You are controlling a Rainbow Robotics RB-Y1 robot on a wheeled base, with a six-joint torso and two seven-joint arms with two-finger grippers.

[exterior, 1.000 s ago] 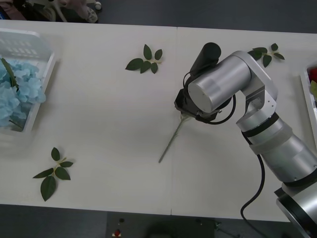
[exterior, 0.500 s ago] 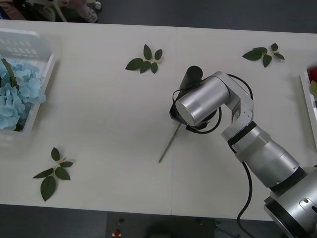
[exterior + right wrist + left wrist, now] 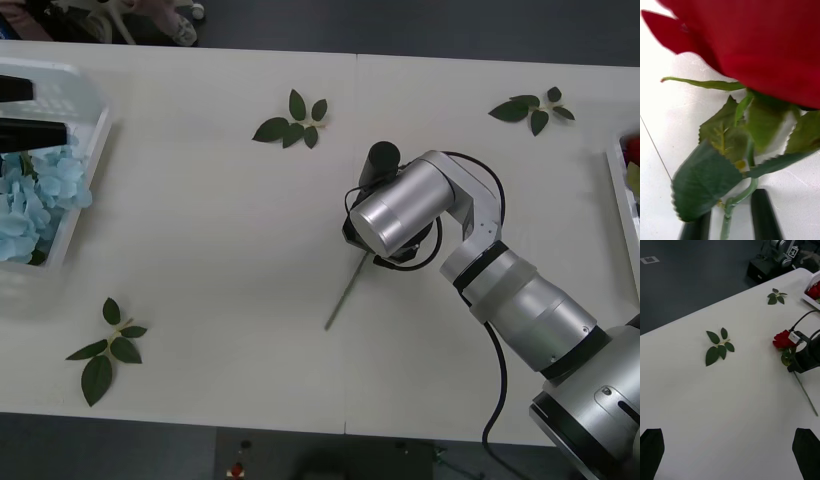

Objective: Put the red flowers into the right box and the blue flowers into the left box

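One red rose [image 3: 781, 339] lies at mid-tabletop [image 3: 220, 250], and we judge our right tool [image 3: 732, 221] sits low over it so its black fingers [image 3: 763, 215] straddle the green stem just under the head; whether they have clamped it we cannot tell. Our left tool [image 3: 730, 450] hangs open above the left box [image 3: 85, 150], where the blue flowers [image 3: 35, 195] rest.

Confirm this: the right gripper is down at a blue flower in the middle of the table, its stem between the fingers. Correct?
Not quite. The flower is red, not blue: the right gripper is at a red rose, as the right wrist view shows. The rest stands.
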